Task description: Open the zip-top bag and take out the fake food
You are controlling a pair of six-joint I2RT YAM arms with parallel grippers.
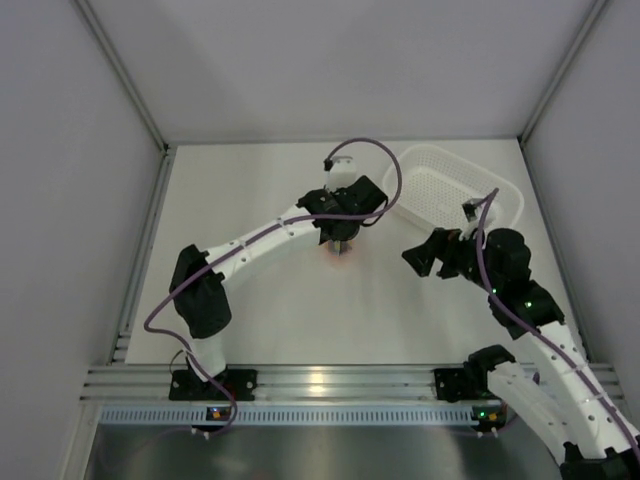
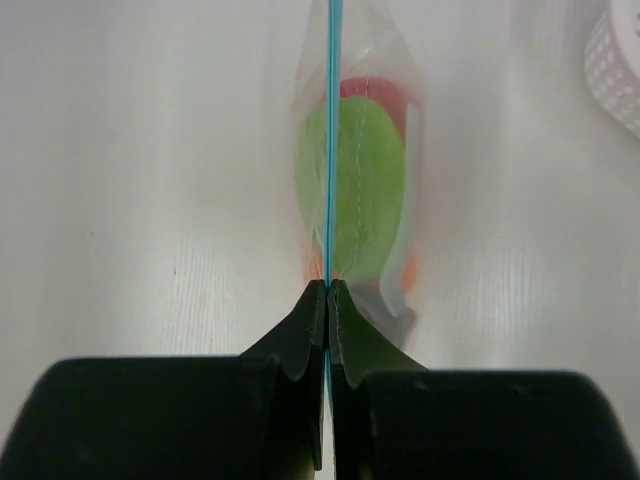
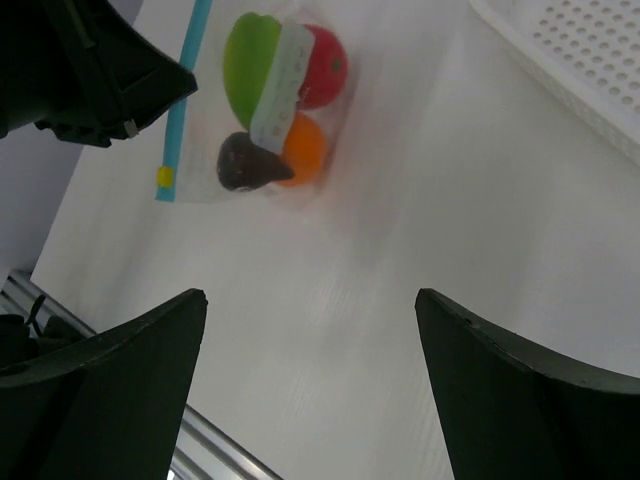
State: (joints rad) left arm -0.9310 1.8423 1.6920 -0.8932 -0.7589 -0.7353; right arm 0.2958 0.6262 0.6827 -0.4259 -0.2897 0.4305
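The zip-top bag point(image 2: 372, 45) is a clear pouch hanging from its light blue zip strip point(image 2: 332, 120). My left gripper point(image 2: 328, 287) is shut on that strip, edge-on in the left wrist view. Inside the bag, the fake food shows as a lime-green piece point(image 3: 250, 55), a red ball point(image 3: 325, 65), an orange ball point(image 3: 305, 150) and a dark maroon piece point(image 3: 245, 165). From above, the left gripper point(image 1: 340, 243) covers most of the bag. My right gripper point(image 3: 310, 295) stands open with nothing between its fingers, a short way to the right of the bag point(image 3: 280, 95).
A white perforated basket point(image 1: 450, 190) sits at the back right of the table, near the right arm; its rim point(image 2: 615, 60) also shows in the left wrist view. Grey walls close in the table on both sides.
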